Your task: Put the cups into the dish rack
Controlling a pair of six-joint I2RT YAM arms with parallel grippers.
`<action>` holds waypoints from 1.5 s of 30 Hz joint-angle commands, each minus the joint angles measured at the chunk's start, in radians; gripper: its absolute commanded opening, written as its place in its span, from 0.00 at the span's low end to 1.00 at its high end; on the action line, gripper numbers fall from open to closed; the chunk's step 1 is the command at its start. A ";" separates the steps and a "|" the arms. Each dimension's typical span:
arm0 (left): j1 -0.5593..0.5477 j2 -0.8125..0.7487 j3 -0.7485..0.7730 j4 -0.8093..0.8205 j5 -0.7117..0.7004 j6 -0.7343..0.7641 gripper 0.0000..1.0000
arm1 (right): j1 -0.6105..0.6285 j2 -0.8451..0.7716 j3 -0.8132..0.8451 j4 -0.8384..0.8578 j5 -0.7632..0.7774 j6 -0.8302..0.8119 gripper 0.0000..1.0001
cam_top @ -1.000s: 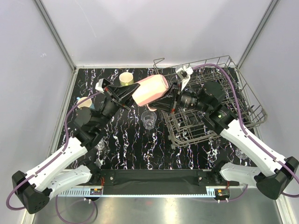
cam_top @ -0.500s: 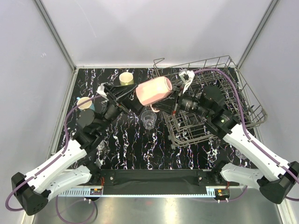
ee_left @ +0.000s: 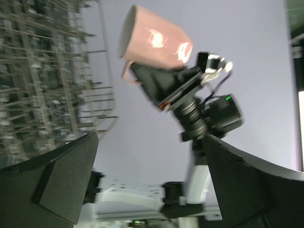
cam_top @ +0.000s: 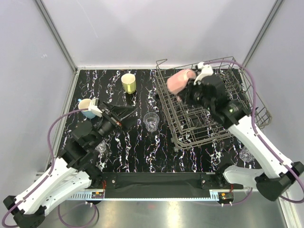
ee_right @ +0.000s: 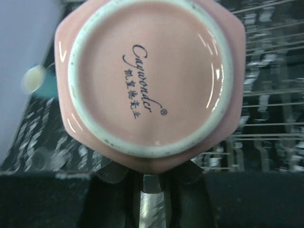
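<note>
A pink mug [cam_top: 179, 81] hangs tilted over the back left part of the grey wire dish rack [cam_top: 247, 102], with my right gripper [cam_top: 188, 91] shut on it. In the right wrist view its printed base [ee_right: 147, 76] fills the frame above that gripper [ee_right: 154, 167]. My left gripper [cam_top: 130, 114] stands open and empty over the table, well left of the rack. From the left wrist view, wide-apart fingers [ee_left: 59, 183] frame the pink mug [ee_left: 154, 40] and the rack [ee_left: 42, 71]. On the table stand a pale yellow cup [cam_top: 128, 83], a light blue cup [cam_top: 86, 107] and a clear glass [cam_top: 151, 121].
Another clear glass [cam_top: 245, 155] stands in front of the rack's right part beside the right arm, and one more [cam_top: 101, 147] sits under the left arm. The table top is black marble-patterned [cam_top: 142, 147], enclosed by grey walls. Purple cables loop off both arms.
My left gripper has opened, let go of the pink mug and moved down. The right arm has carried the mug rightward to above the rack.
</note>
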 commanded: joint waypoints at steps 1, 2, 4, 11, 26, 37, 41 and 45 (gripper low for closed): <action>0.003 -0.027 0.076 -0.193 -0.079 0.231 0.99 | -0.180 0.054 0.147 -0.048 0.158 -0.080 0.00; 0.003 -0.030 0.106 -0.245 -0.079 0.263 0.99 | -0.213 0.074 0.179 -0.059 0.179 -0.099 0.00; 0.003 -0.031 0.131 -0.285 -0.070 0.345 0.99 | -0.286 0.145 0.222 -0.090 0.239 -0.143 0.00; 0.002 -0.057 0.119 -0.353 -0.021 0.464 0.99 | -0.464 0.340 0.384 -0.148 0.316 -0.177 0.00; 0.003 -0.065 0.082 -0.387 0.072 0.564 0.99 | -0.666 0.555 0.368 -0.120 0.341 -0.140 0.00; 0.003 -0.103 0.129 -0.488 0.013 0.622 0.99 | -0.681 0.651 0.334 -0.011 0.350 -0.154 0.00; 0.003 -0.099 0.140 -0.500 -0.007 0.641 0.99 | -0.684 0.687 0.331 -0.008 0.345 -0.142 0.00; 0.003 -0.088 0.139 -0.502 -0.010 0.644 0.99 | -0.692 0.710 0.311 0.027 0.347 -0.145 0.00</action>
